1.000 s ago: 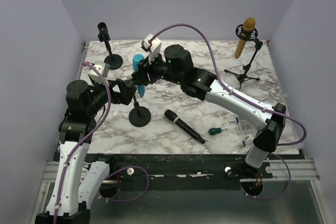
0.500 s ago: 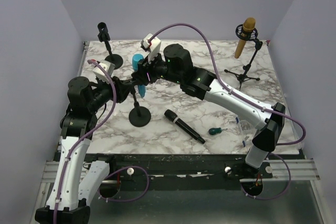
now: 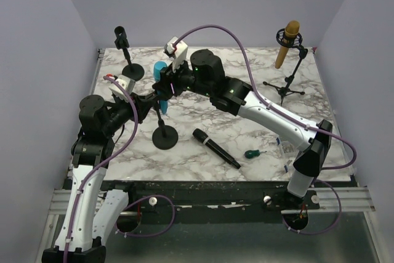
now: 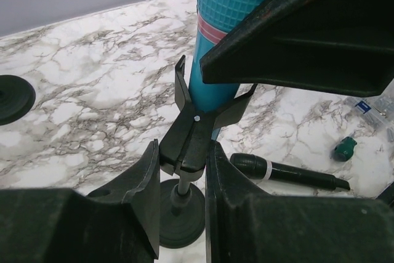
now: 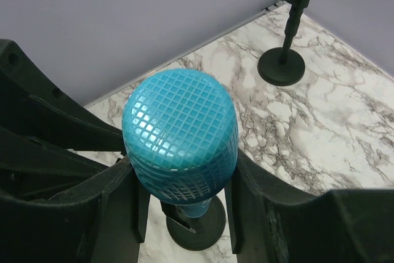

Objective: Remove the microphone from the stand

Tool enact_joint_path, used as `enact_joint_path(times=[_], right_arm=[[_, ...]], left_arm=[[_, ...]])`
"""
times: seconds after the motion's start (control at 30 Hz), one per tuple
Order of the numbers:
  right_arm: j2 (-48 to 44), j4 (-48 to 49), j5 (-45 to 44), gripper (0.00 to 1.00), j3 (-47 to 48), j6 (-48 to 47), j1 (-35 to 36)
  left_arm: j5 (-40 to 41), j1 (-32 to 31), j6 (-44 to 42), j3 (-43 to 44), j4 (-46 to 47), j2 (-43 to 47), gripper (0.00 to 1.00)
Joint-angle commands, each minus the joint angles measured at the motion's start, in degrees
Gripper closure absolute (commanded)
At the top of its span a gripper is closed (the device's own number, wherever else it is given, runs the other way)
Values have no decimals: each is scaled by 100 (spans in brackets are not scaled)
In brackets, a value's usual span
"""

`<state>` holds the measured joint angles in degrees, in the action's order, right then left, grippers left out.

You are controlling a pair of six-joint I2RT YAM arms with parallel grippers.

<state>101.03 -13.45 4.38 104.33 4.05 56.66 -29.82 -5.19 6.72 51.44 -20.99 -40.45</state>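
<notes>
The removal looked prepared but not carried out: the teal mesh-headed microphone [image 4: 234, 23] sat with its lower body in the forked black clip [image 4: 188, 137] of the short black round-based stand [image 3: 164, 135], so the pull out of the clip was judged to be the step left. The left gripper [image 4: 183, 167] was closed almost fully on the clip's neck, one finger pressed to each side, with the microphone rising directly above it and the stand's base below on the white-and-grey marble desk [image 3: 191, 112]. The right gripper [image 5: 181, 180] was closed partway around the microphone just beneath its mesh head, which bulged up between the two fingers; both fingers appeared to touch the body. The left arm reached forward and inward from its base, forearm roughly level, bracing the stand. The right arm stretched far across the desk toward the left side, elbow bent and wrist angled over the microphone. A black handheld microphone [image 3: 215, 148] lay flat on the desk, nearer the arm bases than either gripper.
</notes>
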Motion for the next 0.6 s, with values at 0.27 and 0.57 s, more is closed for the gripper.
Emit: enact_joint_path(times=[0.27, 0.57], right_arm=[[-213, 132, -626, 99, 119, 91, 45], [-845, 586, -1295, 99, -13, 28, 43]], left_arm=[[2, 27, 40, -231, -98, -55, 100], [7, 27, 66, -257, -72, -40, 100]])
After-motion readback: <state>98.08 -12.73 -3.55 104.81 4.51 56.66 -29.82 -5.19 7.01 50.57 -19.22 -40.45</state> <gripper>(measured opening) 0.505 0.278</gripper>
